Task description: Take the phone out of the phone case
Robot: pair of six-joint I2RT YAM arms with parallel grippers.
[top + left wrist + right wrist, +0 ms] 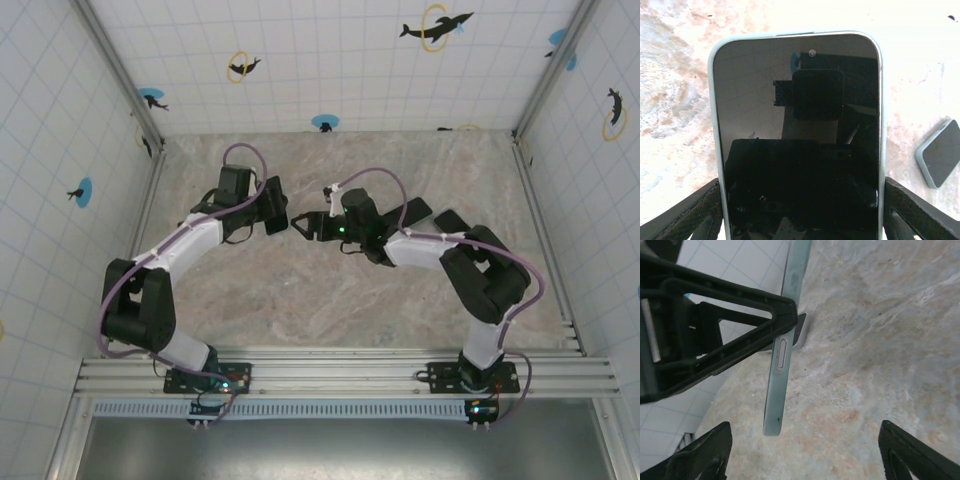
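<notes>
Jaws of your left gripper [802, 205] pinch one glossy black slab phone [800, 125] in its pale blue-green smooth case [714, 110] above the middle of the marbled tabletop [675, 75]; right gripper [807, 450] jaws spread; a second cased phone [940, 152] lies flat nearby

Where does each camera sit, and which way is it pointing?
Top external: above and behind the bases, looking down on the table; the left gripper and right gripper show close together mid-table.
Left wrist: on the left wrist, looking along its fingers at the phone screen in its pale case.
Right wrist: on the right wrist, looking past its own open fingers at that case edge-on, held by the left gripper.
Shared: both wrist views show the same cased phone.
</notes>
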